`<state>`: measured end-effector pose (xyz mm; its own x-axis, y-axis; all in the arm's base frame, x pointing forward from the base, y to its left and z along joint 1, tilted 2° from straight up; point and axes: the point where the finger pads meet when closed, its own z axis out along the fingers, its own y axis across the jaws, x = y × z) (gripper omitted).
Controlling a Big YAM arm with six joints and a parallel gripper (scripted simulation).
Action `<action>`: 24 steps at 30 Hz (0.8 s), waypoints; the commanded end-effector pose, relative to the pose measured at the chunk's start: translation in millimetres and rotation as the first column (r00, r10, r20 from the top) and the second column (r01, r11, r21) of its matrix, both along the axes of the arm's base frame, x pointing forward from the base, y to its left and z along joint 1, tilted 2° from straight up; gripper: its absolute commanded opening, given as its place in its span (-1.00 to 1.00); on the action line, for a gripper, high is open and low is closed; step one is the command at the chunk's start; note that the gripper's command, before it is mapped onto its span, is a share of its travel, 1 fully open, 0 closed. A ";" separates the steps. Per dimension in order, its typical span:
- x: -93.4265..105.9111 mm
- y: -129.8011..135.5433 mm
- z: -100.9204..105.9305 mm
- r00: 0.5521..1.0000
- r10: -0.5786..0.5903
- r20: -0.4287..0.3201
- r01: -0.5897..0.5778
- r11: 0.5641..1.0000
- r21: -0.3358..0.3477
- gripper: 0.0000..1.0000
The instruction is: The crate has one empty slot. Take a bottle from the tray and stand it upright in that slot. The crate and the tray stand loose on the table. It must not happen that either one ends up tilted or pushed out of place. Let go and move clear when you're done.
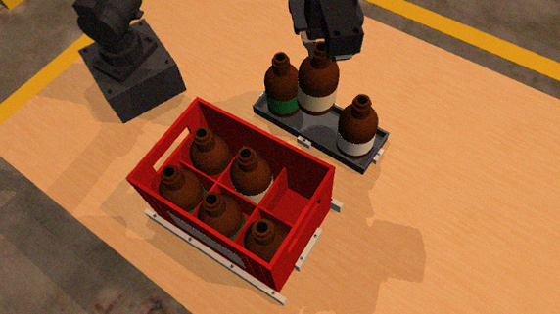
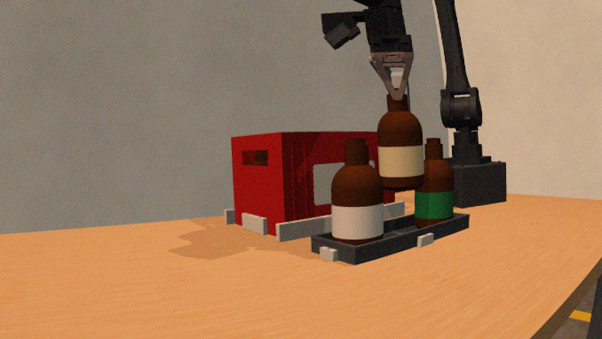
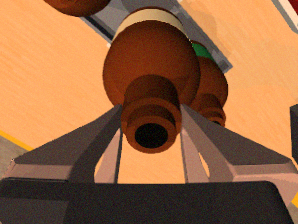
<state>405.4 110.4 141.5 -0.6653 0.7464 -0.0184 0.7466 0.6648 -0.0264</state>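
My gripper (image 2: 397, 95) (image 3: 151, 113) is shut on the neck of the cream-labelled brown bottle (image 1: 318, 77) (image 2: 400, 133) (image 3: 151, 55). The bottle hangs upright, its base above the dark tray (image 1: 313, 135) (image 2: 391, 245). A green-labelled bottle (image 1: 281, 84) (image 2: 434, 177) (image 3: 210, 82) and a white-labelled bottle (image 1: 357, 125) (image 2: 357, 191) stand at opposite ends of the tray. The red crate (image 1: 304, 240) (image 2: 257, 191) holds several brown bottles. Its empty slot (image 1: 286, 204) is in the corner nearest the white-labelled bottle, in the top view.
Pale strips (image 1: 215, 256) (image 2: 304, 228) lie along the crate's sides. Small pale blocks (image 1: 304, 141) (image 2: 425, 240) touch the tray. The arm's base (image 1: 143, 89) (image 2: 481, 184) stands beyond the crate's handle end. The held bottle hangs close beside the green-labelled one.
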 end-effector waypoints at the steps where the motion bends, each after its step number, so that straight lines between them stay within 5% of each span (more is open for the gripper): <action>1: 28.3 9.0 51.8 0.993 -0.001 0.115 -0.003 0.999 0.034 -1.00; 24: 26.5 13.5 68.8 0.993 -0.001 0.115 -0.003 0.999 0.035 -1.00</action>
<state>406.0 110.6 155.3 -0.6653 0.7464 -0.0175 0.7465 0.6648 -0.0277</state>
